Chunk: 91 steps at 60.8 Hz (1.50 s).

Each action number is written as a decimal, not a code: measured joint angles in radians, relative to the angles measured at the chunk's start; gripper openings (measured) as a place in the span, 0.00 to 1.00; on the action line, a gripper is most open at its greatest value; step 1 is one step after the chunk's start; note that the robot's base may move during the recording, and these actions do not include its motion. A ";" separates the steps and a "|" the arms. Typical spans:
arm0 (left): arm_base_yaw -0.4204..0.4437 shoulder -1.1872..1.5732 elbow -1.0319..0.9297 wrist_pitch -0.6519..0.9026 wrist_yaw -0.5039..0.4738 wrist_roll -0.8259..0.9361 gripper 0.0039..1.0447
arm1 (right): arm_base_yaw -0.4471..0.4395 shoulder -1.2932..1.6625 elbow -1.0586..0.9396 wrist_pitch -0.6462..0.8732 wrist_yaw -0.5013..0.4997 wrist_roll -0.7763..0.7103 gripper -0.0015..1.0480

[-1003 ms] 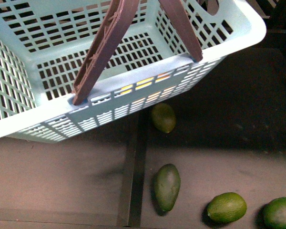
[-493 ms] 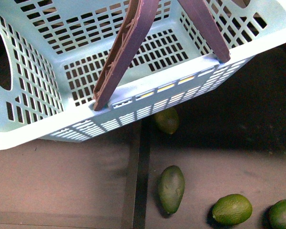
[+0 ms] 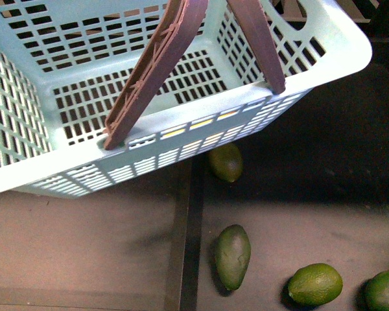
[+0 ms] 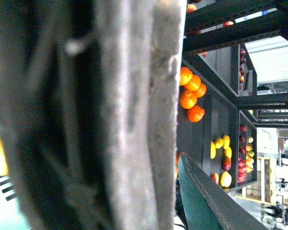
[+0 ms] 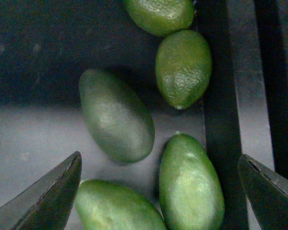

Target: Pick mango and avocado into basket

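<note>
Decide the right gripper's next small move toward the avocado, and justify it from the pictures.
Probably shift the open right gripper sideways until it centres over the dull dark avocado. Its jaws stand wide apart, but their midpoint now sits nearer a brighter green fruit beside it.

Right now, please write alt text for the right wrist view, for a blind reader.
An open pincer hovers over a dull dark green avocado lying on a dark surface, with four brighter green fruits close beside it.

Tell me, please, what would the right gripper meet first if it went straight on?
Probably fruit ahead of the right gripper, between its open jaws: the dark avocado or the brighter green fruit beside it; depth leaves unclear which.
</note>
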 joint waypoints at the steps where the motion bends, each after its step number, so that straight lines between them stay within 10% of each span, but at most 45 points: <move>1: 0.000 0.000 0.000 0.000 0.002 0.000 0.27 | 0.007 0.013 0.014 -0.004 0.002 0.001 0.92; 86: 0.000 0.000 0.000 0.000 -0.002 -0.001 0.27 | 0.141 0.306 0.296 -0.128 0.115 0.104 0.92; 91: 0.000 0.000 0.000 0.000 0.000 -0.001 0.27 | 0.144 0.308 0.299 -0.129 0.118 0.113 0.80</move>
